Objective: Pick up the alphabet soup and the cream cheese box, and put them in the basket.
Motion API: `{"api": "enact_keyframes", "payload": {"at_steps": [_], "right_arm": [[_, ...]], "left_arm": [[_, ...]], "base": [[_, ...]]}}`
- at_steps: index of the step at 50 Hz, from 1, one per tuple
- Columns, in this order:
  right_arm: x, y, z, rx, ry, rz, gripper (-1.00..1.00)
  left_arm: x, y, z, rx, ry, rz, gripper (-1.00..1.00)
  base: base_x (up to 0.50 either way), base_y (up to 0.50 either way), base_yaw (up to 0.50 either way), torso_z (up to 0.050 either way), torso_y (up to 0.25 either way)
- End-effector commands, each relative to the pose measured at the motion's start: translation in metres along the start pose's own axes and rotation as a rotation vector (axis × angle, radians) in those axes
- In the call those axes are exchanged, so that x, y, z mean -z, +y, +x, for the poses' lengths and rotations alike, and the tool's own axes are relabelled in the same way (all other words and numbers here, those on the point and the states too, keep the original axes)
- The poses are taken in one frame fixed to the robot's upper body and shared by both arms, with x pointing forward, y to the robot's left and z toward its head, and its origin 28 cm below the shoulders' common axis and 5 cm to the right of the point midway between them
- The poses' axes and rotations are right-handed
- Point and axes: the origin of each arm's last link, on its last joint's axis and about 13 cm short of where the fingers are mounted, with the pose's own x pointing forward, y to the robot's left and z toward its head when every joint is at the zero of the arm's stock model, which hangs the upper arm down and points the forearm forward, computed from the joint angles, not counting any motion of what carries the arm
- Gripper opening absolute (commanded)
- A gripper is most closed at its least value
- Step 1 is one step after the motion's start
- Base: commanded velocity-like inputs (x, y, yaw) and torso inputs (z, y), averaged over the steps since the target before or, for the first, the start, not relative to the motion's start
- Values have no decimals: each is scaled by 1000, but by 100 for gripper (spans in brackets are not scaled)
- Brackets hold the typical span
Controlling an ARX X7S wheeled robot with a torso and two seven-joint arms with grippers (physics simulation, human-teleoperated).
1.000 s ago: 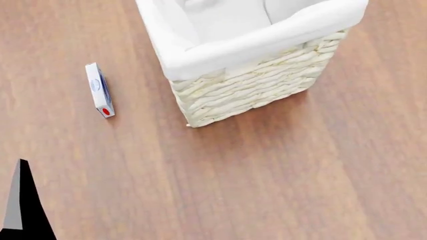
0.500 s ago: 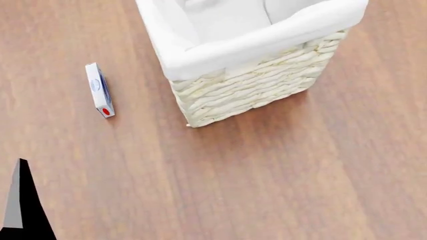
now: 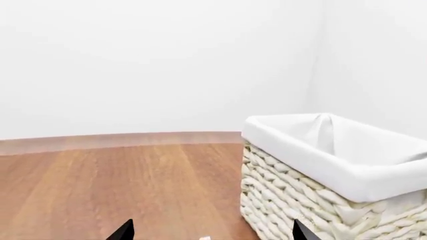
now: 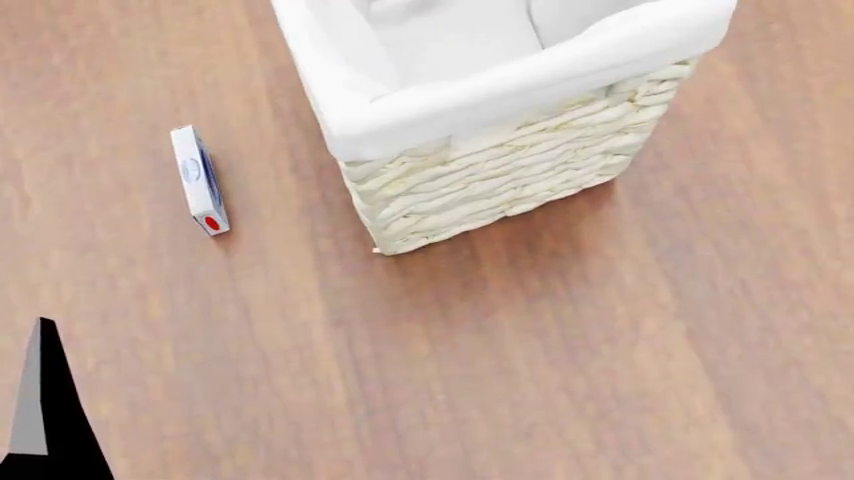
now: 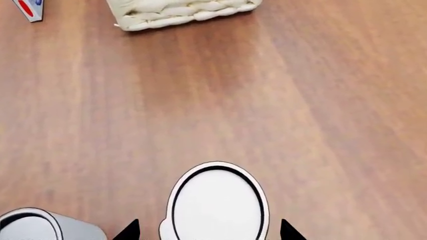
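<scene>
The cream cheese box (image 4: 199, 180) lies long-ways, pointing away from the robot, left of the basket (image 4: 507, 170). Both grippers (image 3: 208, 235) (image 5: 208, 231) are spread wide; a can (image 5: 217, 202) sits between the right one's fingers.

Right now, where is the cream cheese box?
In the head view the cream cheese box lies on the wooden floor, apart from the basket and to its left. No pincer is touching it.

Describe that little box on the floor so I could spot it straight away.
Start at the big wicker basket with its white liner. To its left, apart from it on the bare wood floor, a small thin white box stands on its narrow edge. Its blue oval logo and red mark are unique here.
</scene>
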Motion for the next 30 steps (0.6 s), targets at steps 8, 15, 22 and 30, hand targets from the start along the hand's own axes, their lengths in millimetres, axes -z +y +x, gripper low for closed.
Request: {"api": "enact_keyframes", "payload": {"at_steps": [8,15,22,30], "right_arm": [[5,0,5,-4,14,8,100],[10,0,9,-12,19,8,100],[16,-1,13,-11,25,4,100],[17,-2,16,-9,27,-1,100]], "left_arm": [[2,0,1,-4,5,6,100],[3,1,1,-8,6,14,100],[3,1,0,-10,6,16,100],[3,1,1,-10,6,21,100]], "base": [[0,0,0,0,0],[0,0,0,0,0],[0,0,0,0,0],[0,0,0,0,0]]}}
